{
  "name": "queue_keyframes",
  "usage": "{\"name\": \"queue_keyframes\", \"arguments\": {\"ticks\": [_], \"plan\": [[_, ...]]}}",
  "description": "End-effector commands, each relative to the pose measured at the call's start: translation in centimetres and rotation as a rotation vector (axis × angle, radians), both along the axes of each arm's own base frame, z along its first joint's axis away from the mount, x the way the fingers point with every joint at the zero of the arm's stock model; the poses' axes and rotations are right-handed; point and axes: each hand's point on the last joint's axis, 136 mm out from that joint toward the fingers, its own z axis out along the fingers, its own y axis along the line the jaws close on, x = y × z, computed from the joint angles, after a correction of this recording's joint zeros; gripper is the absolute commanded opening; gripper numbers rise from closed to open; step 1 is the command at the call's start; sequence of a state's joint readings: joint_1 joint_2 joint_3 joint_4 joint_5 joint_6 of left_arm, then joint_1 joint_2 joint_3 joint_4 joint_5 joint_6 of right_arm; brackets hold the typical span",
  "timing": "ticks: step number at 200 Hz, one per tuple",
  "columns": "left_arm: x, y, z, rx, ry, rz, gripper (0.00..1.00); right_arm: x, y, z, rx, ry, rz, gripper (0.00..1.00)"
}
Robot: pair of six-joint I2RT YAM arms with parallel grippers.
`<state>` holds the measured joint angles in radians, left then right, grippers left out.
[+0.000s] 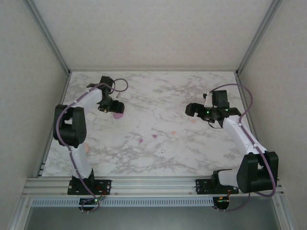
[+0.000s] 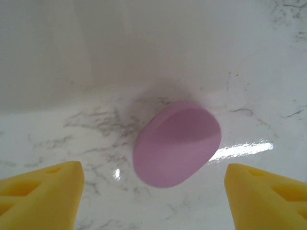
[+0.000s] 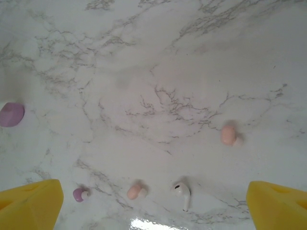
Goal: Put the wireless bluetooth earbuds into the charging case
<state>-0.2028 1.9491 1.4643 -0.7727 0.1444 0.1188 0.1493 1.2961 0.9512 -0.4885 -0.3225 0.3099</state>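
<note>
Left wrist: pink charging case (image 2: 176, 143) lies closed on marble table (image 2: 72, 129)

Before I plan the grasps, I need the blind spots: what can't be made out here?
Top external: earbuds too small; type and facing unreadable.
Left wrist: pink case soft-focused; no lid seam visible.
Right wrist: purple lump at the left edge, too small to identify.

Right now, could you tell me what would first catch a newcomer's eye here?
A lilac pebble-shaped charging case lies on the marble table, framed by the left gripper's open yellow fingers. Ahead of the open right gripper, a purple earbud, a white earbud and two peach earbuds lie scattered.
</note>
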Motion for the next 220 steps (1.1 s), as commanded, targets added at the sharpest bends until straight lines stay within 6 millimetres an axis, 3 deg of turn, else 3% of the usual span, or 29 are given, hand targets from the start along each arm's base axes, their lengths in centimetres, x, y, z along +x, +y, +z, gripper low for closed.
{"name": "queue_keyframes", "arguments": {"ticks": [1, 62, 90, 135, 173, 220], "plan": [[-1.3, -0.9, -0.8, 0.056, 0.075, -0.140, 0.77, -1.0, 0.0, -0.8, -0.011, 0.041, 0.002, 0.99], [-1.0, -0.6, -1.9, 0.125, 0.113, -0.221, 0.75, -1.1, -0.5, -1.0, -0.036, 0.068, -0.012, 0.99], [-1.5, -0.5, -2.5, 0.141, 0.161, -0.240, 0.67, -1.2, -0.5, -0.6, -0.033, 0.076, -0.015, 0.99], [-1.6, -0.5, -2.9, 0.152, 0.163, -0.258, 0.64, -1.1, -0.5, 0.2, -0.029, 0.061, -0.034, 0.99], [-1.8, -0.6, -3.3, 0.148, 0.174, -0.259, 0.53, -1.2, -0.6, 0.2, -0.027, 0.071, -0.041, 0.99], [-2.6, -0.9, -3.8, 0.131, 0.176, -0.267, 0.56, -1.2, -0.6, 0.0, -0.027, 0.076, -0.053, 0.99]]}}
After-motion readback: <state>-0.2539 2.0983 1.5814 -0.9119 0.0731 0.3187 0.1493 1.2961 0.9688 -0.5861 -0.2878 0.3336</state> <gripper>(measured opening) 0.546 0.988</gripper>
